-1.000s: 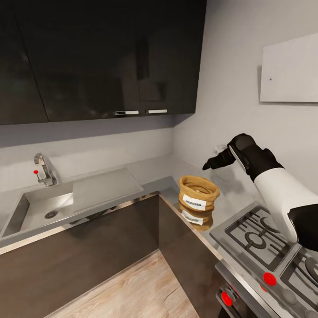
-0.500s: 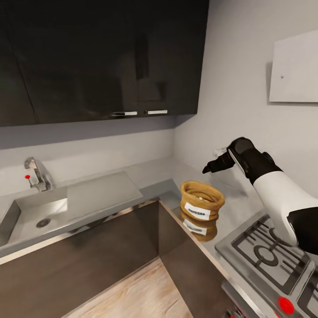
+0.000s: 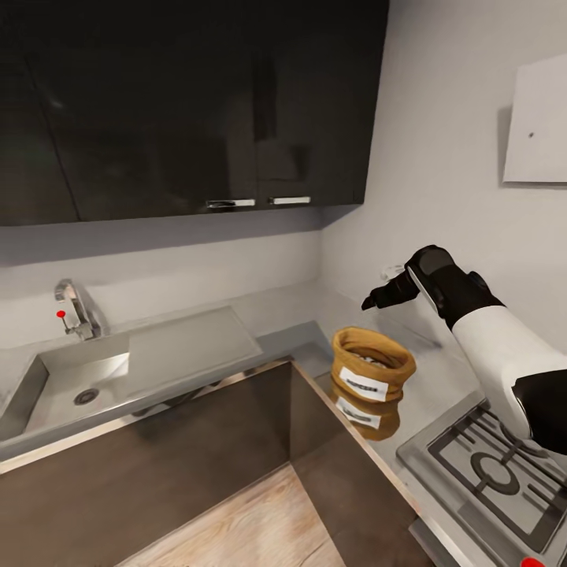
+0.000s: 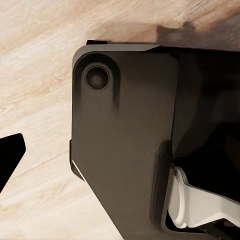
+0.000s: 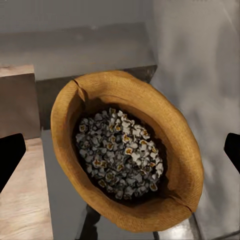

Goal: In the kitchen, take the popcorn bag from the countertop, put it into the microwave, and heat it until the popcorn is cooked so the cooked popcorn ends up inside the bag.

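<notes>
Bag (image 3: 372, 368) sits lower in head view than before; my right gripper (image 3: 370, 300) hovers wide open above; left jaws unclear.

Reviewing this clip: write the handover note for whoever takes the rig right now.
Right gripper: open, empty, held above and behind the popcorn bag.
Left gripper: one finger shows over the wood floor; open or shut unclear.
Popcorn bag: upright on the countertop near the corner, beside the hob, popped corn inside.
Done: approach only.
Left: grasp the bag, find the microwave, load it, heat.
</notes>
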You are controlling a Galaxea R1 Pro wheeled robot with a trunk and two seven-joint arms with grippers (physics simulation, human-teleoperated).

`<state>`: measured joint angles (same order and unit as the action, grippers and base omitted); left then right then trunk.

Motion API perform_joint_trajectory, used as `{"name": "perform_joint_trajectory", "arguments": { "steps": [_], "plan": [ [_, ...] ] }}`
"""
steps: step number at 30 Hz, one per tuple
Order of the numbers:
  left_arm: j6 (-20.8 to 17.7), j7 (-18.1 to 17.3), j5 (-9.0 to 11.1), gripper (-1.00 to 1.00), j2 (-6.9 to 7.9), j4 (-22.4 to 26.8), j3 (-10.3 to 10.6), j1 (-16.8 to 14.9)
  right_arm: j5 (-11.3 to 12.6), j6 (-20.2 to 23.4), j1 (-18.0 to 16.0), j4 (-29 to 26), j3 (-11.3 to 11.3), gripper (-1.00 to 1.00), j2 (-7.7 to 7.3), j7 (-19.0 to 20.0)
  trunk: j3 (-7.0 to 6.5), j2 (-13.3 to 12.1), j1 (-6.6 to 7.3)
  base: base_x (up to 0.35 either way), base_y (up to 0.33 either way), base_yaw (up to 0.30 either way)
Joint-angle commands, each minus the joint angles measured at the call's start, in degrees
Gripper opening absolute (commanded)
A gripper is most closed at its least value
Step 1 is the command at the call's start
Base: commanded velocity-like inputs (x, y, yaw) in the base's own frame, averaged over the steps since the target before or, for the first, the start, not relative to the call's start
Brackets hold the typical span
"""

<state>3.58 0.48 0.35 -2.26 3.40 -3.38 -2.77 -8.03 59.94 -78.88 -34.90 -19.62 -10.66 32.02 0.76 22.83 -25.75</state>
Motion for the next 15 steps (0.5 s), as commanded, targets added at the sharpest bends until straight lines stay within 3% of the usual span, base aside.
{"name": "perform_joint_trajectory", "arguments": {
  "steps": [1, 15],
  "plan": [
    [0.2, 0.1, 0.0, 1.0, -0.02, -0.1, -0.3, 0.0, -0.6, 0.1, 0.0, -0.1, -0.2, 1.0, -0.06, 0.6, 0.08, 0.1, -0.03, 0.0, 0.0, 0.054],
    [0.1, 0.0, 0.0, 1.0, -0.02, -0.1, -0.3, 0.0, -0.8, 0.1, 2.7, -0.1, -1.4, 1.0, 0.01, 0.1, 0.08, 0.1, -0.03, 0.0, -0.067, 0.006]
  ]
}}
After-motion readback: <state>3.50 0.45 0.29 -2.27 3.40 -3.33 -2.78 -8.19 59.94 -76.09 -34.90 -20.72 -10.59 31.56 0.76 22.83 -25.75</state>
